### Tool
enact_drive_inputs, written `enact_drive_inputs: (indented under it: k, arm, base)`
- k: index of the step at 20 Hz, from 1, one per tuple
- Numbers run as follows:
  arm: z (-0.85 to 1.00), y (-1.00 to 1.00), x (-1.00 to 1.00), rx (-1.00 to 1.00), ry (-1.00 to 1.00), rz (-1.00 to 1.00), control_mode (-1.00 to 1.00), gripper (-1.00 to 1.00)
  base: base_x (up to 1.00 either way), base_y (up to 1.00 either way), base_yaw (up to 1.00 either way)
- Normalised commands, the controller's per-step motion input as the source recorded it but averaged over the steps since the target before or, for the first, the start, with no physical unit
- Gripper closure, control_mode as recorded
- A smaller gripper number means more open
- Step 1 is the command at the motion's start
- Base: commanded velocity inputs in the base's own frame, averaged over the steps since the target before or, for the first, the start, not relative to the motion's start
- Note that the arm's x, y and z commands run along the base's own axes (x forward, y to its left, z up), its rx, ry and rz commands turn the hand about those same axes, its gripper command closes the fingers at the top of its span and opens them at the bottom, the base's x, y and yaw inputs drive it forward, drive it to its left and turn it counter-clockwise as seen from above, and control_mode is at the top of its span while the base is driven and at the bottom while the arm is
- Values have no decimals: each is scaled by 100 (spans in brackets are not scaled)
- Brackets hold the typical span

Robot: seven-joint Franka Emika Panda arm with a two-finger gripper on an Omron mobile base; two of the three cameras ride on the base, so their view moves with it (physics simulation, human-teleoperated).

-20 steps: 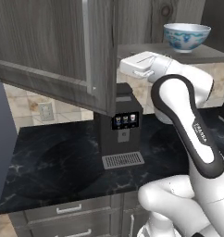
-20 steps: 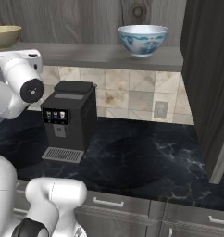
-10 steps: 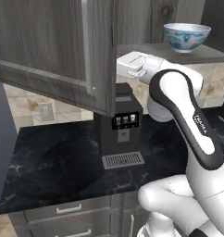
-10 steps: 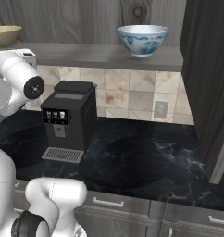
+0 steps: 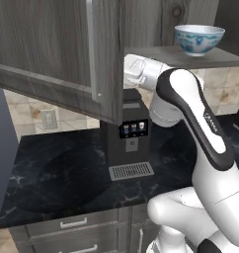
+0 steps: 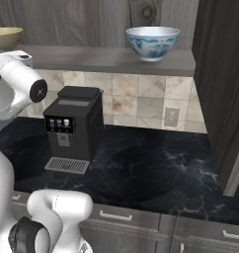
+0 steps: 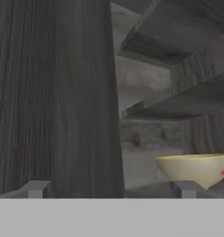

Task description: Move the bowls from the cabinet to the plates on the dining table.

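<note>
The end effector [image 7: 111, 190] is standing with fingers spread wide, seemingly holding nothing, facing the tan yellow-rimmed round bowl [image 7: 195, 169] sitting on the dark wood-grain cabinet [image 5: 52, 54] shelf; the white blue-patterned bowl [image 6: 152, 43] is resting further along.

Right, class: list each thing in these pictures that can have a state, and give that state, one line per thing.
cabinet: door swung open, shelf exposed.
white and blue bowl: upright on the shelf, untouched.
tan bowl: upright on the shelf, not gripped.
gripper: open, empty, short of the tan bowl.
coffee machine: standing on the worktop, nothing on its drip tray.
</note>
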Motion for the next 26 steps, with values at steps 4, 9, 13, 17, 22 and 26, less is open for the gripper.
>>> enact_drive_inputs:
  k: [4,9,13,17,22,26]
  arm:
    - [-7,26,11,0,-2,10,-100,-100]
    - [-4,24,10,0,0,10,-100,-100]
    - [4,13,-5,1,2,12,-100,-100]
    - [12,16,-24,0,1,12,-100,-100]
    - [11,24,-33,-1,0,11,-100,-100]
    - [9,19,-35,-1,0,11,-100,-100]
  base:
    - [0,0,0]
    - [0,0,0]
    - [0,0,0]
    - [0,0,0]
    - [0,0,0]
    - [0,0,0]
